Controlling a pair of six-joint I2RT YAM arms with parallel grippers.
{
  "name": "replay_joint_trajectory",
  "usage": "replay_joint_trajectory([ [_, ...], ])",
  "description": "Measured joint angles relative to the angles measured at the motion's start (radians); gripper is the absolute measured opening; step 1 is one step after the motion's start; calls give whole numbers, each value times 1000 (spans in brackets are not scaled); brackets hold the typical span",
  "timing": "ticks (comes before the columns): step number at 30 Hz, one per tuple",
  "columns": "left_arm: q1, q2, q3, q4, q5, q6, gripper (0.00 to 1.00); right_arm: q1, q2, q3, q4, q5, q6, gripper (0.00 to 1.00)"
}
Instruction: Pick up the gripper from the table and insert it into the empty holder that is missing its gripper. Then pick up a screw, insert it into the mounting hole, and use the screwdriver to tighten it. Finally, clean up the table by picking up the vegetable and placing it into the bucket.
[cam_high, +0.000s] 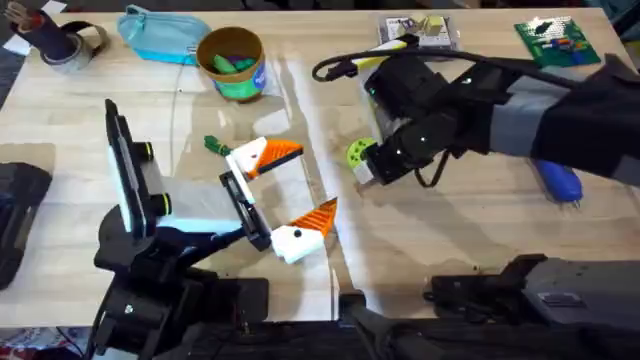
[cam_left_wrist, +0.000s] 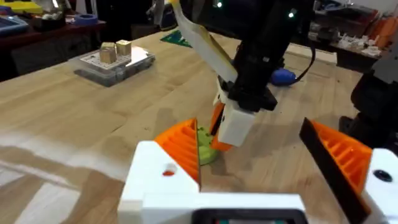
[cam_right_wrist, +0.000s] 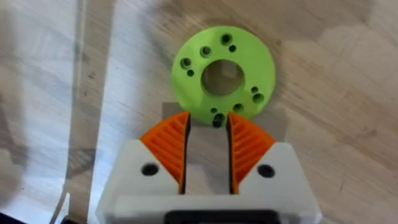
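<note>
Over the pale wooden tabletop (cam_high: 450, 215) are the left gripper's two alike white fingers with orange ribbed tips: one sits at the far end of the gripper's slim black frame (cam_high: 243, 206), the other at its near end, tip pointing right; both are mounted in the frame. One small dark green vegetable (cam_high: 216, 146) lies just left of the far finger; one bucket (cam_high: 232, 62) with a tan rim stands beyond it, holding green and pink items; one teal pouch (cam_high: 160, 33) lies just left of the bucket. One blue screwdriver (cam_high: 560, 182) lies at the right, partly under the right arm. One lime-green disc (cam_right_wrist: 222, 73) with a centre hole and small holes rests flat right of these fingers; the right gripper (cam_right_wrist: 208, 148) hangs at its near edge, fingers (cam_right_wrist: 168, 144) set a narrow gap apart, tips at the disc's rim, nothing between them. From the left wrist view the left gripper (cam_left_wrist: 261, 158) stands wide open and empty, low over the tabletop, facing the right arm's fingers and the disc.
</note>
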Motion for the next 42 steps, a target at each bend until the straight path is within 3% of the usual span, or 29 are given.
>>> replay_joint_trajectory([
  [15,0,0,0,0,0,0,990,0,25,0,-7,16,2,212],
  [19,0,0,0,0,0,0,990,-1,25,1,-6,28,2,19],
  [28,0,0,0,0,0,0,990,-1,27,29,-50,41,3,7],
  [33,0,0,0,0,0,0,990,-1,27,178,-181,40,2,7],
  [42,0,0,0,0,0,0,990,13,49,615,-432,-42,-15,7],
])
